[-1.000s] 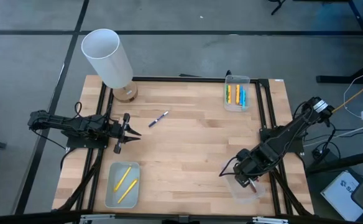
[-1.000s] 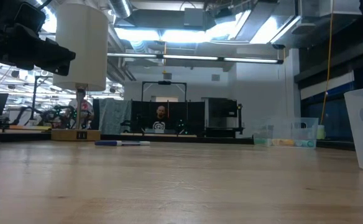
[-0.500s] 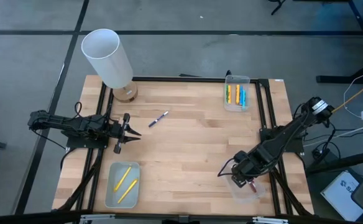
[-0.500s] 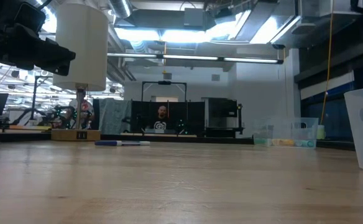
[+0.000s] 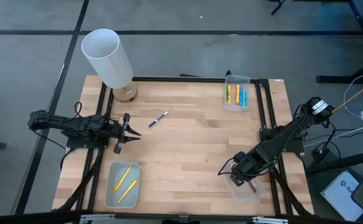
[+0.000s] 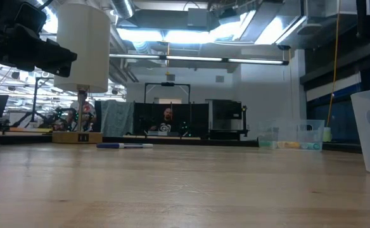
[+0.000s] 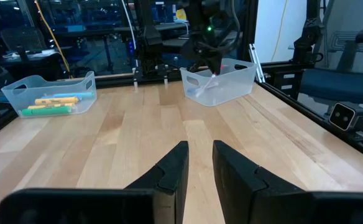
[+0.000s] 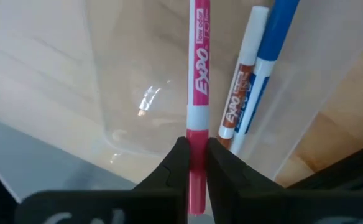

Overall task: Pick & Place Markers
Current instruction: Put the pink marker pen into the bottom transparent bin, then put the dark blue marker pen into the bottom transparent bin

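1. Right tool (image 8: 192,163) is low over the clear tray (image 5: 247,190) at the near right corner of the desk (image 5: 188,155). Its fingers pinch a pink marker (image 8: 197,93) by the cap end, the barrel reaching out ahead of the fingertips and over the tray.
2. Lying in that tray, just beside the held marker: an orange marker (image 8: 242,81) and a blue marker (image 8: 267,56), touching each other along their length.
3. Left tool (image 5: 127,131) hangs over the left side of the desk, empty. Its fingers (image 7: 170,171) stand nearly together with a narrow gap between them.
4. One loose marker (image 5: 158,118), dark with a white end, lies bare on the desk at centre-left, towards the far edge.
5. Far right tray (image 5: 237,94) holds orange, yellow and blue markers side by side.
6. Near left tray (image 5: 122,185) holds two yellow markers (image 5: 125,182), slanted, apart from each other.
7. A white cylinder (image 5: 107,58) on a wooden base stands at the far left corner.
8. A person (image 6: 166,120) sits in the room beyond the desk, seen in the low view.
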{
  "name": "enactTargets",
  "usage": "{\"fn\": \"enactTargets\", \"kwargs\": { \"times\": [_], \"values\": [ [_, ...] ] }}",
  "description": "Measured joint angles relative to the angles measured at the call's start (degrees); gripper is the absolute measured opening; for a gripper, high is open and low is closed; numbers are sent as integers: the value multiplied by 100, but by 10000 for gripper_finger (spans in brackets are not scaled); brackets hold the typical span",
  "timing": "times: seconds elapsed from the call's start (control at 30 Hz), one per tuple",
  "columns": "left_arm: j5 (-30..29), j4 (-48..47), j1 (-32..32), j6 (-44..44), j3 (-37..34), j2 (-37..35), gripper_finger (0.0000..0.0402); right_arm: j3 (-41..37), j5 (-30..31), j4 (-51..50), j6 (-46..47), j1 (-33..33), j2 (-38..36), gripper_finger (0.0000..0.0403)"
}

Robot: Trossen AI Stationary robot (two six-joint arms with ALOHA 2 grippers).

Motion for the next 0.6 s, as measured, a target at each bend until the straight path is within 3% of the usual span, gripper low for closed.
{"fn": "enactTargets", "kwargs": {
  "times": [0.3, 0.6],
  "values": [
    [-1, 0, -2, 0, 0, -1, 66, -68, -7, 67, 15, 0, 0, 73],
    [1, 0, -1, -1, -2, 0, 69, -68, -7, 154, 17, 0, 0, 36]
  ]
}}
